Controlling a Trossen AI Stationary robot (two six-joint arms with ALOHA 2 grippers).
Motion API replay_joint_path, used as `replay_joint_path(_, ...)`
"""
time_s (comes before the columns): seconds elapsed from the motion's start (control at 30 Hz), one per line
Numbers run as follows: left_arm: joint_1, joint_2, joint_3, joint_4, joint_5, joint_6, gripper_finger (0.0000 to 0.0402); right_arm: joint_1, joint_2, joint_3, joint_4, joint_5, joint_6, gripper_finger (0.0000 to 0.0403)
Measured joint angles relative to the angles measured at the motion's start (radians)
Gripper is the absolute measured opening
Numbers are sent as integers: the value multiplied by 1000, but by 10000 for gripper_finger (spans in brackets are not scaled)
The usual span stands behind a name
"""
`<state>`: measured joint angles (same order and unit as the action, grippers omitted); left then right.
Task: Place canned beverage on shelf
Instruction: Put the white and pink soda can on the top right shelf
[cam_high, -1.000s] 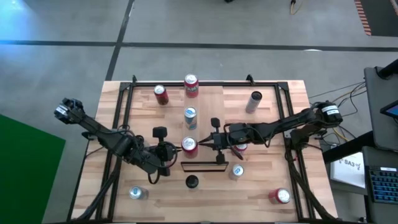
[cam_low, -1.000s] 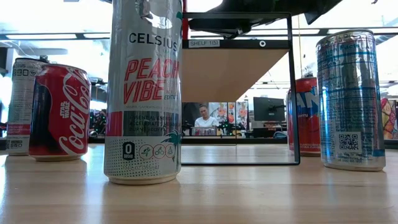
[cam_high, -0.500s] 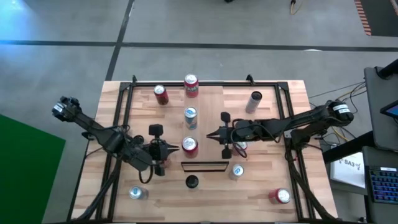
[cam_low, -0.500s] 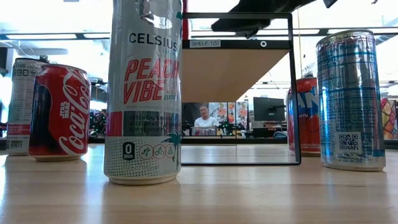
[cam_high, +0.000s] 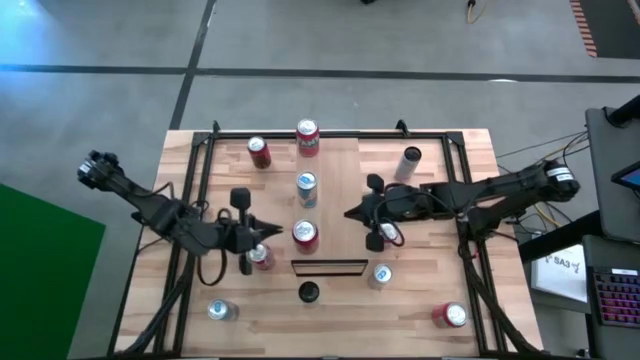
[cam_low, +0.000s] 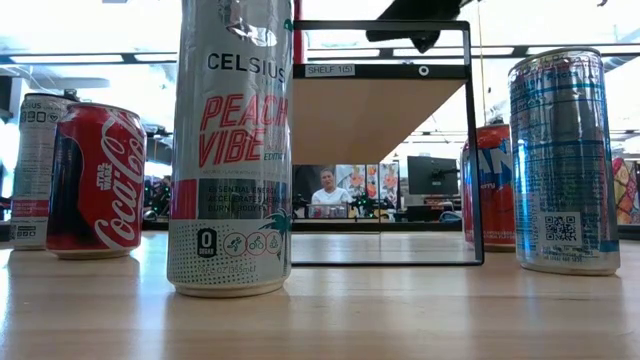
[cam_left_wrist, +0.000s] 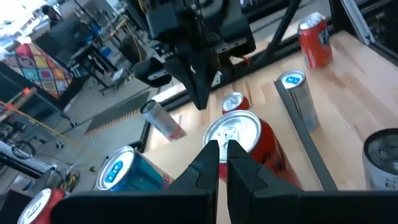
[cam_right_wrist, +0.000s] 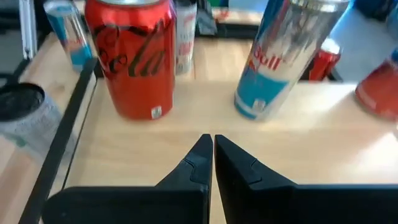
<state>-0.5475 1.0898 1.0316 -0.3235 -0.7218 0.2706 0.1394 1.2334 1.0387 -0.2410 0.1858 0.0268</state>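
The left gripper (cam_high: 272, 231) has its fingers pressed together and carries nothing. It hangs over the middle of the table, tips pointing at a red can (cam_high: 305, 234) just ahead of it; in the left wrist view that can's top (cam_left_wrist: 235, 132) sits right beyond the closed fingertips (cam_left_wrist: 214, 157). Facing it from the other side of the same can is the right gripper (cam_high: 350, 213), also closed tight and empty, apart from the can.

The red can stands on the shelf (cam_high: 328, 267), whose front frame is seen from above as a narrow dark-edged rectangle. Its top holds a row of cans. A silver can (cam_high: 381, 274) stands near its right end and a dark can (cam_high: 309, 292) just in front of it, both on the table. More cans are scattered around the table, all upright.

By my reading the task is under way: no can is gripped or lifted, but three are on the shelf. Opening a gripper, taking another can and setting it on the board are all left to do.
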Motion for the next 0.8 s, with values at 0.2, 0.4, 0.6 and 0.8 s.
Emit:
replay_joint_path(0.2, 28, -51, -108, 174, 33, 70, 0, 0, 40, 130, -272, 0, 35, 9)
replay_joint_path(0.4, 56, -126, -223, 363, 33, 119, 0, 0, 44, 212, -478, 0, 99, 9)
replay_joint_path(0.6, 89, -190, -298, 478, 33, 171, 0, -3, 43, 277, -683, 51, 189, 9)
replay_joint_path(0.8, 132, -216, -312, 492, 33, 185, 0, -45, 37, 311, -840, 89, 263, 9)
